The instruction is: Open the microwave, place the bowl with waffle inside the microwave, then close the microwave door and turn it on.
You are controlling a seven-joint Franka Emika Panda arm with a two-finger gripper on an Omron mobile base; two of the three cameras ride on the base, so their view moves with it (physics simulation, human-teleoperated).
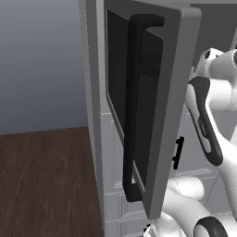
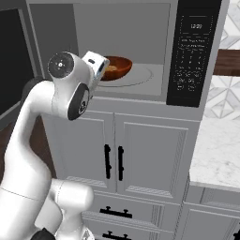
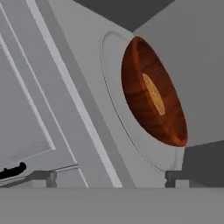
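a rendered kitchen, seen from the robot. the microwave (image 2: pixel 140 51) is built in above grey cabinets (image 2: pixel 140 154) with short black handles (image 2: pixel 114 162), and its cavity stands open, light grey inside. the microwave door (image 1: pixel 152 102) is swung wide out to the left; in the left base view it takes up the middle of the picture, its dark window and long black bar handle (image 1: pixel 132 106) facing the camera, with brown wood floor (image 1: pixel 46 180) beyond it. the bowl (image 2: pixel 117 67), reddish-brown and shallow, sits inside the microwave on the round turntable (image 2: pixel 145 75), toward the left of the cavity. a pale golden waffle (image 3: pixel 154 94) lies in the bowl. a dark control panel (image 2: pixel 192 51) runs down the microwave's right side. a white marble table (image 2: pixel 218 150) lies to the right.

the white arm reaches up from the lower left, its hand at the cavity's left front edge, just beside the bowl. in the hand view the end effector (image 3: pixel 109 177) has its two dark fingertips (image 3: pixel 43 177) spread wide apart at the bottom, holding nothing, with the bowl ahead of them and apart.
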